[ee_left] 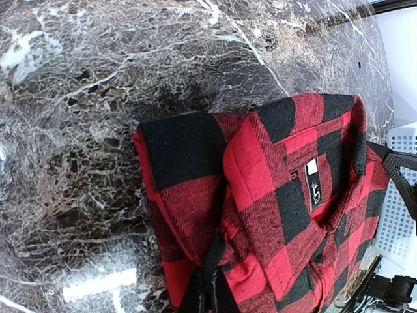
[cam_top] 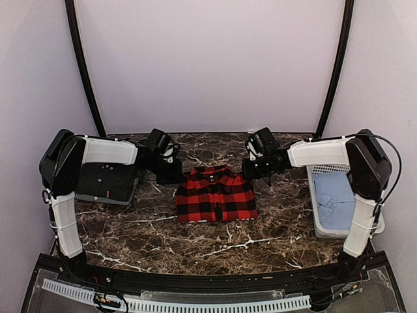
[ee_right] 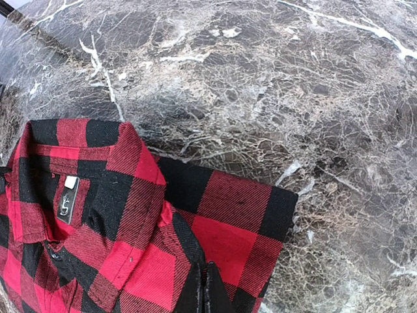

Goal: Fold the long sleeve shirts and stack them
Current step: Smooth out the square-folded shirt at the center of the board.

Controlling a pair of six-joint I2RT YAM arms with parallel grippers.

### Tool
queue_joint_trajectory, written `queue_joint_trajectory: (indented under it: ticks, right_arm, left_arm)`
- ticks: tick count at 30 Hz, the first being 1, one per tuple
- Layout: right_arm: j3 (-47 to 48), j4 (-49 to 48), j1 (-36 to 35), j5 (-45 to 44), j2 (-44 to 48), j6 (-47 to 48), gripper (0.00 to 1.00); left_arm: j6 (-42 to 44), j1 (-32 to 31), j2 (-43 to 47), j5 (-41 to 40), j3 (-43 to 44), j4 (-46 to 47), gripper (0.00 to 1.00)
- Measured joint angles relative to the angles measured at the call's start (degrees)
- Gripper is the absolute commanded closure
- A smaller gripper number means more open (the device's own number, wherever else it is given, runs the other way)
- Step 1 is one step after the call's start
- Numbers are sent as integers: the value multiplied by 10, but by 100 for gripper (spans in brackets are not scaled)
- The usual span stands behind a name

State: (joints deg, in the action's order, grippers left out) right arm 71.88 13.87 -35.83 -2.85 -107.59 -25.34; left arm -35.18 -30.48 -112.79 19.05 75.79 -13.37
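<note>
The red-and-black check flannel shirt [cam_top: 215, 199] lies folded flat at the middle of the marble table, collar toward the back. My left gripper [cam_top: 174, 175] sits at its back left corner. In the left wrist view that gripper [ee_left: 210, 293] is shut, pinching a fold of the flannel [ee_left: 280, 195] by the collar. My right gripper [cam_top: 250, 171] sits at the back right corner. In the right wrist view it [ee_right: 206, 290] is shut on a ridge of the flannel [ee_right: 130, 228] at the shoulder. The dark charcoal shirt [cam_top: 107, 182] lies folded at the left, partly under my left arm.
A white perforated bin [cam_top: 319, 222] stands at the right edge with light blue cloth [cam_top: 335, 195] in it; its wall [ee_left: 397, 222] shows in the left wrist view. Black curved posts rise at the back corners. A black rail runs along the near edge.
</note>
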Motion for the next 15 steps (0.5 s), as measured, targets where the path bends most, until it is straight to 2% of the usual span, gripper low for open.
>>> queue_joint_trajectory:
  ticks: [15]
  right_arm:
    - [-26, 1, 0, -9, 70, -4, 100]
  left_arm:
    - [3, -9, 2, 2, 1, 14, 100]
